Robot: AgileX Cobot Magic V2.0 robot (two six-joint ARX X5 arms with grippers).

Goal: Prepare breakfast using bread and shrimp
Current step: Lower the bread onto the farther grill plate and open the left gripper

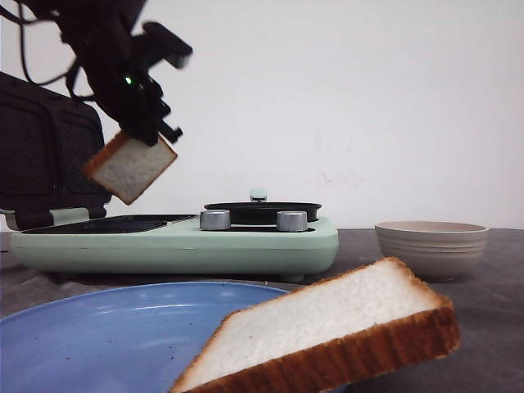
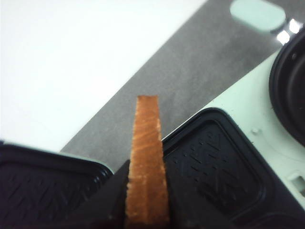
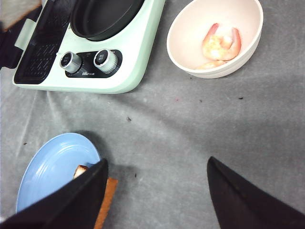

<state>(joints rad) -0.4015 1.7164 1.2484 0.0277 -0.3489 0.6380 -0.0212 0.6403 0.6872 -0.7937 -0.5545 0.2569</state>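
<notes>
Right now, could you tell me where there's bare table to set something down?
The grey table is bare between the bowl of shrimp, the green breakfast maker and the blue plate. It's crowded at the plate's edge, where a bread slice overhangs.

Left hand (image 2: 147,220) fingertips cut off; plate (image 1: 98,336) cropped by frame edge.

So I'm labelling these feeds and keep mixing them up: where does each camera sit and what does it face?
Front: low at table level, facing the breakfast maker; left gripper lifts a bread slice.
Left wrist: above the open grill plate, looking along that slice edge-on.
Right wrist: high, looking down; open right gripper, bowl of shrimp.
Shared: the breakfast maker.
</notes>
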